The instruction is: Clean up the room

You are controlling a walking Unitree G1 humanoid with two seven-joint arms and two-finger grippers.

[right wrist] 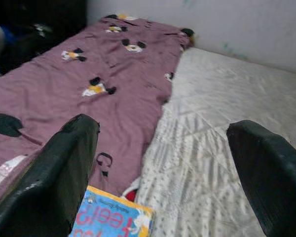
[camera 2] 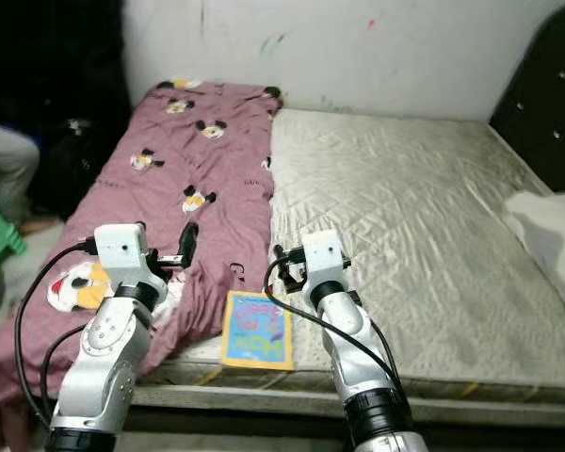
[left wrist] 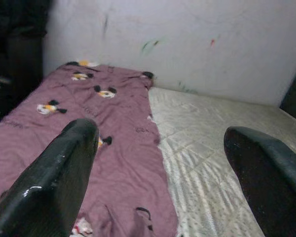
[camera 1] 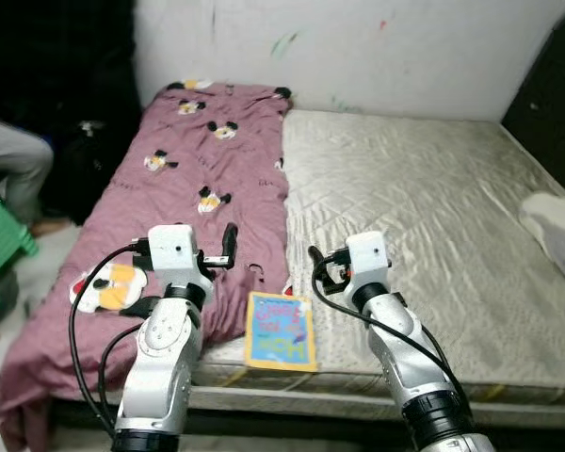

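We face a bed (camera 1: pixel 433 217) whose bare quilted mattress fills the right side, running to a scuffed white wall (camera 1: pixel 377 47) at the far end. A mauve sheet (camera 1: pixel 198 188) printed with cartoon mice covers the left part and hangs over the near left edge. A dark headboard (camera 1: pixel 551 94) stands at the far right, with a white pillow (camera 1: pixel 556 231) below it on the right edge of the mattress. At the far left we see a person's grey trouser leg (camera 1: pixel 14 165) and a green stool (camera 1: pixel 0 240) on the floor.

A book (camera 1: pixel 281 331) lies flat at the near edge of the mattress, just right of the sheet's edge. It sits between our two arms, nearer to us than both fingertips and touching neither. Its cover is light blue with a yellow border and big coloured letters.

Our left pincer (left wrist: pixel 158 163) hovers over the sheet, left of the book, its fingers (left wrist: pixel 49 182) spread wide and holding nothing. Our right pincer (right wrist: pixel 163 168) hovers just right of and beyond the book, over the seam where sheet meets mattress, fingers (right wrist: pixel 54 182) likewise wide apart and empty; the book's top corner shows between them in the right wrist view.
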